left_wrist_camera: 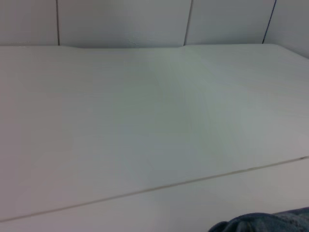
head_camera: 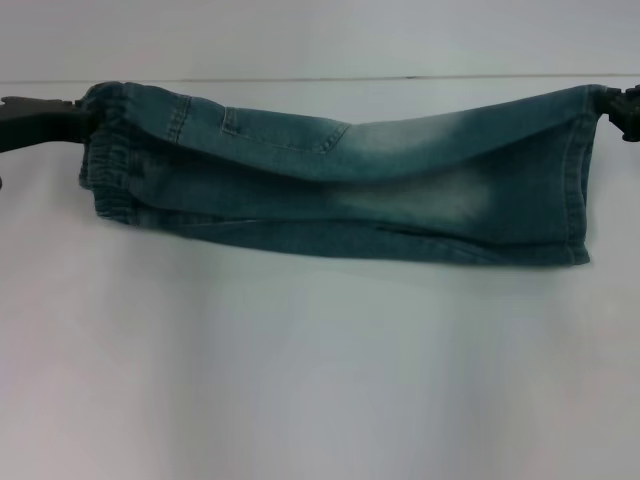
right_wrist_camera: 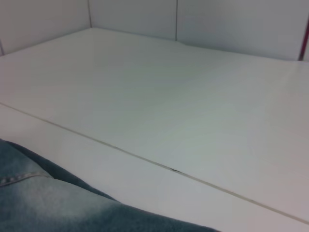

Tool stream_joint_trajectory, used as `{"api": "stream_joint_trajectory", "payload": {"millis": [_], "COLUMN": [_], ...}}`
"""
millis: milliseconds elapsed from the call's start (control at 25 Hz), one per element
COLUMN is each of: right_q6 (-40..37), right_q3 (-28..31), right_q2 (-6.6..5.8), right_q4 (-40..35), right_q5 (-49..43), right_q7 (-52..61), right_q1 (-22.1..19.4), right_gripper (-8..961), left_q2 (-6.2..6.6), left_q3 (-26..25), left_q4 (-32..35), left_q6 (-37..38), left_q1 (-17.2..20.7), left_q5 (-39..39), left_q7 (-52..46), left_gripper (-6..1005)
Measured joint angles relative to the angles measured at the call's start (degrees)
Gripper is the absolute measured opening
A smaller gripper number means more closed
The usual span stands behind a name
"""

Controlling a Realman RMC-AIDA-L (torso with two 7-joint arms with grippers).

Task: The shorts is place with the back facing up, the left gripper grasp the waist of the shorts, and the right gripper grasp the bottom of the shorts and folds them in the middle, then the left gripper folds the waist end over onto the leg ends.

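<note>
The faded blue-green denim shorts (head_camera: pixel 340 190) hang stretched between the two arms above the white table, folded lengthwise, with a back pocket showing near the top. The left gripper (head_camera: pixel 75 120) is shut on the ruffled elastic waist (head_camera: pixel 110 150) at the far left. At the far right the right gripper (head_camera: pixel 618 108) is shut on the top corner of the bottom of the shorts (head_camera: pixel 580 180). Denim also shows in the left wrist view (left_wrist_camera: pixel 270 223) and in the right wrist view (right_wrist_camera: pixel 53 203).
A white table (head_camera: pixel 320 380) spreads below the shorts, with a thin seam line (left_wrist_camera: pixel 145 191) across it. A white panelled wall (left_wrist_camera: pixel 120 21) stands behind the table's far edge.
</note>
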Motion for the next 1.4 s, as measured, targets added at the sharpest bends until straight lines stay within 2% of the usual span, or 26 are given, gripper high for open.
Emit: {"api": "stream_joint_trajectory", "payload": {"millis": [200,360,560,640,880,1000,1160,1240,1400], "right_q6": [1.38,4.02,8.77,10.07,10.85,9.02,2.33,-2.07,-12.13], "right_q3": [-0.08,-0.69,-0.8,-0.56,-0.49,-0.36,-0.19,-0.09,0.34], "right_q2": [-0.4,-0.07,0.42,0.43,0.47,0.46,-0.25,-0.9,-2.07], "right_q4": [1.14,1.68,2.13,2.13,2.45,2.47,1.68,1.33,1.08], "right_q5": [-0.13,-3.26,-4.1,-3.72,-2.38,-0.59,6.35,9.88,13.95], "right_q7": [-0.15,0.72,2.1,2.11,1.56,-0.04,-4.11,-5.96,-9.35], "right_q1": [0.24,0.4,0.25,0.11,-0.39,-1.19,-4.16,-5.89,-8.76], "right_gripper": [9,36,80,159,415,562,647,690,775], "left_q2": [0.1,0.56,-0.05,0.03,0.1,0.29,0.65,0.67,0.71], "left_q3": [0.5,3.26,3.88,3.9,3.9,3.35,2.45,-0.05,-6.74], "left_q4": [-1.38,-3.6,-4.33,-5.01,-5.14,-2.95,0.35,0.97,-1.09], "left_q6": [-1.05,-2.8,-9.74,-11.08,-12.5,-8.38,1.92,8.06,17.05], "left_q1": [0.07,0.04,0.58,0.39,0.58,3.02,8.48,10.77,12.68], "left_q5": [0.23,0.38,0.48,0.49,0.2,-3.34,-12.13,-15.32,-16.34], "left_q7": [0.3,0.67,0.56,0.56,0.99,4.13,13.25,18.31,25.89], "left_gripper": [66,66,66,228,463,567,691,731,810]}}
